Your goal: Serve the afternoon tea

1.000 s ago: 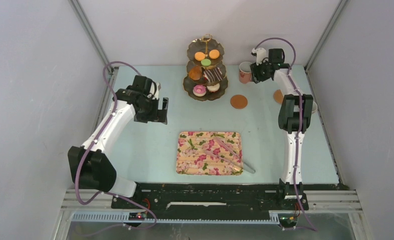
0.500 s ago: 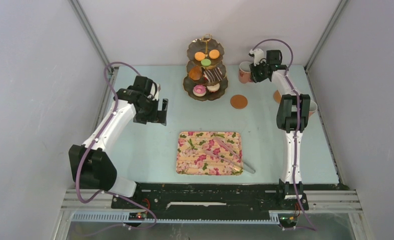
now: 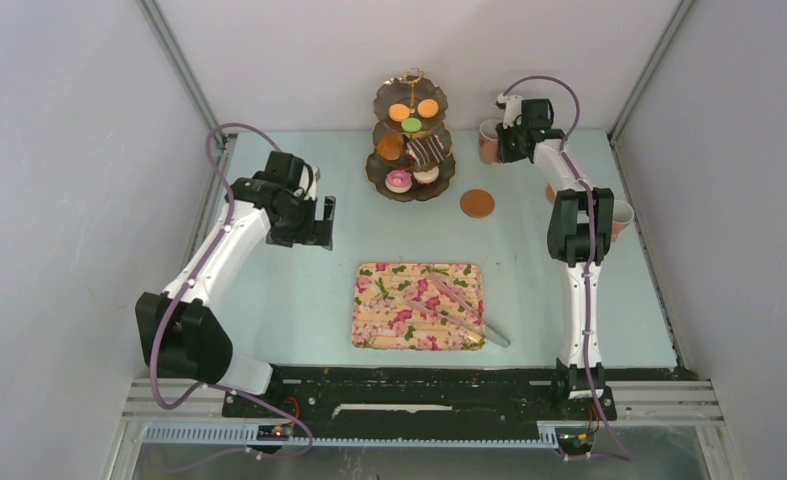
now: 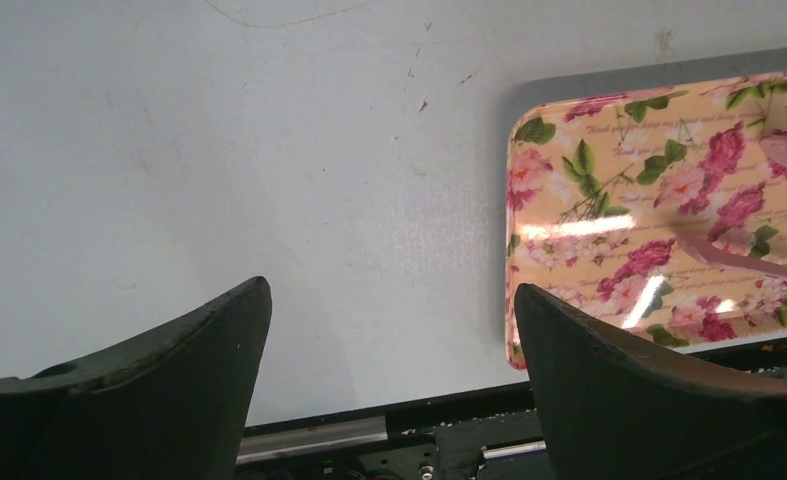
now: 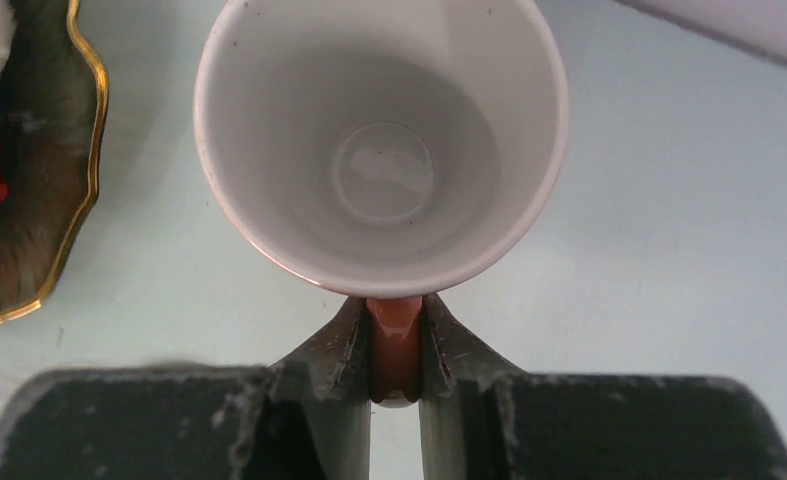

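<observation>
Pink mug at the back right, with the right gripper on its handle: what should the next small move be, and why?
Probably a short straight lift. The right gripper is shut on the handle of the pink mug, which stands upright and empty on the table. A cork coaster lies bare nearby, so raising the mug first should let it travel there without dragging.
</observation>
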`<action>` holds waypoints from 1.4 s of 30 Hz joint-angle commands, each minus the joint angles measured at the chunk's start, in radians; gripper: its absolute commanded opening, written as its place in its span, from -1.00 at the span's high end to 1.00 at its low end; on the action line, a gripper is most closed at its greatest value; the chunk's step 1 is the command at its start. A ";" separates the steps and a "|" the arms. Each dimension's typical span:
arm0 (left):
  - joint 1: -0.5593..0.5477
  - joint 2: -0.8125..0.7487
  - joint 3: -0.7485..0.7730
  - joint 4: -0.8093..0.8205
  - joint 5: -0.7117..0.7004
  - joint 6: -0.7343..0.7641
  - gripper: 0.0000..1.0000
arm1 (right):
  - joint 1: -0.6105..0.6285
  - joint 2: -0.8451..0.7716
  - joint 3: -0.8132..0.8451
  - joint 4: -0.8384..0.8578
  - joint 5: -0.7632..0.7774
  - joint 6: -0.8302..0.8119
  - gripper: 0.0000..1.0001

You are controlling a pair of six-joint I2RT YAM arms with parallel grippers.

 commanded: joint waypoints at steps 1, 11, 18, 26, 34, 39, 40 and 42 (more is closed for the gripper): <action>-0.004 -0.065 -0.013 0.050 0.038 0.007 -0.97 | 0.040 -0.182 0.006 0.018 0.308 0.307 1.00; -0.004 -0.123 -0.070 0.124 0.085 0.028 -0.97 | 0.238 -0.528 -0.496 0.110 0.664 0.502 1.00; -0.007 -0.149 -0.101 0.142 0.091 0.029 -0.97 | 0.329 -0.601 -0.685 0.198 0.736 0.552 1.00; -0.008 -0.153 -0.104 0.142 0.093 0.031 -0.97 | 0.345 -0.591 -0.742 0.237 0.719 0.568 1.00; -0.011 -0.156 -0.110 0.138 0.090 0.029 -0.97 | 0.358 -0.603 -0.805 0.243 0.718 0.584 1.00; -0.011 -0.147 -0.106 0.138 0.092 0.029 -0.97 | 0.361 -0.613 -0.841 0.264 0.721 0.589 1.00; -0.011 -0.146 -0.104 0.138 0.093 0.029 -0.97 | 0.362 -0.611 -0.842 0.263 0.720 0.587 1.00; -0.011 -0.146 -0.103 0.137 0.093 0.029 -0.97 | 0.364 -0.609 -0.843 0.264 0.717 0.585 1.00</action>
